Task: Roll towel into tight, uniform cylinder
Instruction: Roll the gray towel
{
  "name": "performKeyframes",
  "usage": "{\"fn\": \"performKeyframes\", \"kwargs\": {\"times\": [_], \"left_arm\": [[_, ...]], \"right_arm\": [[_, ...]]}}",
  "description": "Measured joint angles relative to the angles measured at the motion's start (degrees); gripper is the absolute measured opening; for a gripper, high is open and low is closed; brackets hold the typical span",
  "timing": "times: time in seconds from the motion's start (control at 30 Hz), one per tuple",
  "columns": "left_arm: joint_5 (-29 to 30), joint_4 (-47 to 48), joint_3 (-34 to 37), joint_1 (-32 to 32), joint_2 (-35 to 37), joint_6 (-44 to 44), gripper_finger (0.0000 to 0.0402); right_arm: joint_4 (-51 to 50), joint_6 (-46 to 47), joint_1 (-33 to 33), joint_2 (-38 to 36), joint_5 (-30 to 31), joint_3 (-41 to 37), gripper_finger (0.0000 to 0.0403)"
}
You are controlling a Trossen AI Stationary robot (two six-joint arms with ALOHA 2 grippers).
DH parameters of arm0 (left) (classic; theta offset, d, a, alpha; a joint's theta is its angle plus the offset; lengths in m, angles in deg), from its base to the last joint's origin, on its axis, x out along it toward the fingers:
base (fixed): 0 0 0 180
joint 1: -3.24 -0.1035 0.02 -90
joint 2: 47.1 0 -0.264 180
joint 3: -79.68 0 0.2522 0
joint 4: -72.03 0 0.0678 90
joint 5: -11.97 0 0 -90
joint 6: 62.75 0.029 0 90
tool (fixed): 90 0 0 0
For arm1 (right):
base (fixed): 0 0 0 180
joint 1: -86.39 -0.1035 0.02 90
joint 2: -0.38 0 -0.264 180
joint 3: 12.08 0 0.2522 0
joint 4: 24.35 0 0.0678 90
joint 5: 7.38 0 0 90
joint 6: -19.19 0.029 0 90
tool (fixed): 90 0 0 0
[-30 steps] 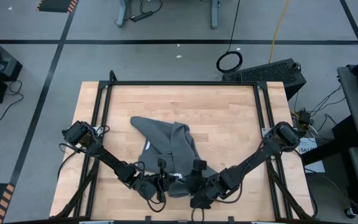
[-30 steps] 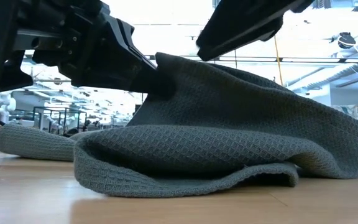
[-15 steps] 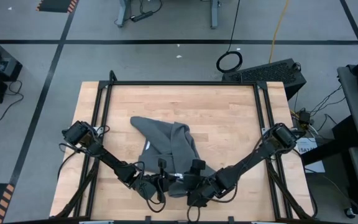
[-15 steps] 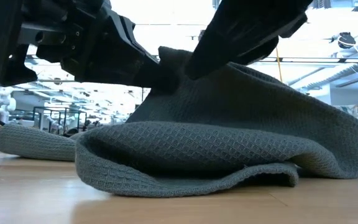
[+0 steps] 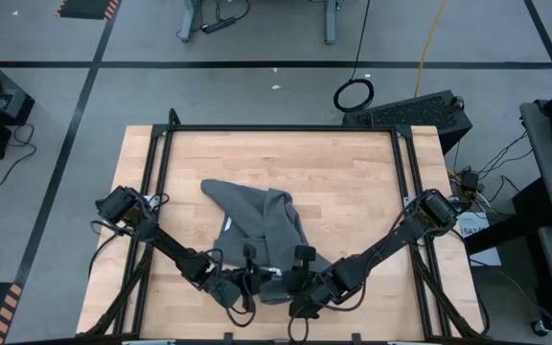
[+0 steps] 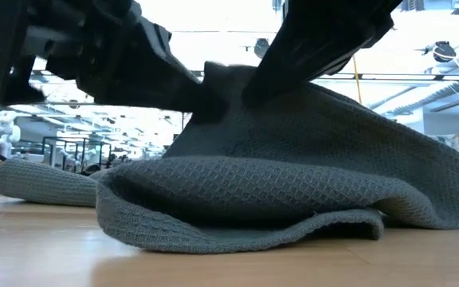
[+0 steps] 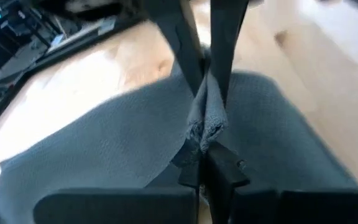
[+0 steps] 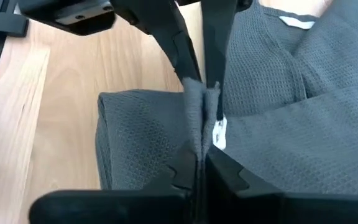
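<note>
The dark grey towel (image 5: 257,225) lies crumpled in the middle of the wooden table (image 5: 362,201). Its far end (image 5: 220,190) and its near fold (image 6: 213,227) rest on the wood. A ridge of it (image 6: 223,76) is pulled up near the table's near edge. My left gripper (image 5: 257,280) and my right gripper (image 5: 284,280) meet tip to tip at this ridge, both shut on the cloth. A small white tag (image 8: 297,23) shows on the towel beyond the ridge. My left gripper pinches the raised ridge of the towel (image 7: 205,127) between its two fingers, a bunched fold of several layers. It comes slanting down from the table's left and near side. The ridge stands lifted; the cloth drapes slack from it to the table. My right gripper pinches the same ridge (image 8: 197,118) between its two fingers, right opposite the left gripper's tips, beside a bit of white (image 8: 219,132). It comes slanting down from the table's right and near side. The fold is bunched, several layers; the towel's edges lie on the table.
A black frame (image 5: 281,127) runs round the table's edges. Bare wood lies at the far side and at the right (image 5: 372,172). The room beyond the table shows behind the towel in the low view.
My right gripper has come down and toward the left gripper onto the towel's raised ridge and has taken hold of it; a second ago it hung clear above the cloth. The ridge has been pressed a little narrower at its top. The rest of the towel has stayed put.
</note>
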State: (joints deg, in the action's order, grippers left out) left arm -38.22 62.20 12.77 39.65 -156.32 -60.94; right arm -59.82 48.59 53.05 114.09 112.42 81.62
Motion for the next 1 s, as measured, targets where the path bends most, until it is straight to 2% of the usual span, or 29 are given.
{"fn": "performKeyframes", "kwargs": {"times": [0.1, 0.2, 0.33, 0.47, 0.77, 1.0], "left_arm": [[0.24, 6.71, 0.04, 0.46, 2.97, -2.85, 0.005], [0.22, 8.26, 0.04, 0.86, 6.22, -5.89, 0.0111], [-0.55, 2.09, 0.0, 1.01, 6.48, -5.85, 0.0189], [-4.17, 0.04, -0.01, 0.31, 4.46, -7.24, 0.0231], [-6.81, -1.6, 0.04, -1.42, 2.54, -8.61, 0.0235], [-8.3, -1.74, 0.0, -2.27, 2.56, -9.16, 0.017]], "right_arm": [[-0.05, -0.05, 0.02, 0.0, 0.2, 0.0, 0.0006], [-0.45, -0.27, -0.13, 0.0, 0.13, 0.0, 0.0004], [-0.66, -0.31, -0.13, 0.0, 0.32, 0.0, 0.0003], [-0.84, -0.29, -0.09, 0.0, 0.5, 0.0, 0.0002], [-0.93, -1.04, -0.13, 0.0, 0.24, 0.0, 0.0001], [-0.89, -1.58, -0.13, 0.0, 0.24, 0.0, 0.0]]}}
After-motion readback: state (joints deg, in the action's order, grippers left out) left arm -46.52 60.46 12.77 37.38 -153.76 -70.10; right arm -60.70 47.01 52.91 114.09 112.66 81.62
